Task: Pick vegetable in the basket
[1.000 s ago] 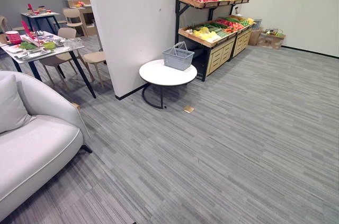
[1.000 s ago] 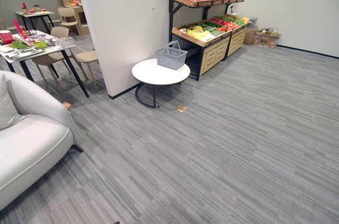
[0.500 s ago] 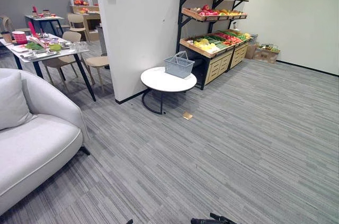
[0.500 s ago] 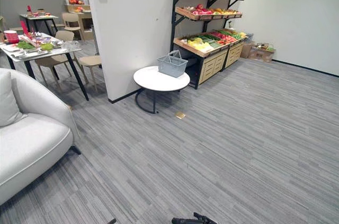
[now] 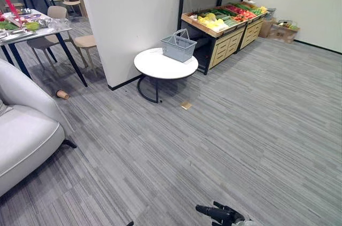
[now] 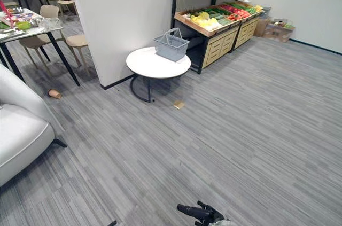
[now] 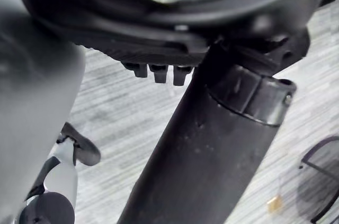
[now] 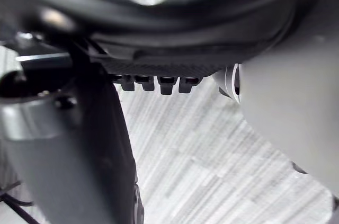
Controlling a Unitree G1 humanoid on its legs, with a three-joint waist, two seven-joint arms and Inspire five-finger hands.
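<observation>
Grey basket (image 5: 178,47): stands on the far side of the round white table (image 5: 160,68), handles raised, just beside the produce stand (image 5: 227,49). From this distance I cannot tell whether anything lies in it.
Vegetables (image 5: 216,21): yellow, green and red pieces laid in the stand's lower wooden tray, behind and to the right of the basket. They are too small here to name.
Handling, vegetables: probably light and firm with smooth skins, so apt to slide. A grasp across the thickest part, thumb opposite the fingers, looks safest, with gentle pressure on anything soft and red.
Handling, basket: looks stiff, light and easily nudged across the smooth tabletop, so pieces should be lowered in rather than dropped.
Left hand (image 7: 159,33): shows in its wrist view, low over the grey floor, well apart from table and stand. Whether its fingers are spread or curled I cannot tell.
Right hand (image 8: 159,49): the same, over the floor, fingers unreadable.
Progress: the approach is not yet made, and nothing is held that I can see.
</observation>
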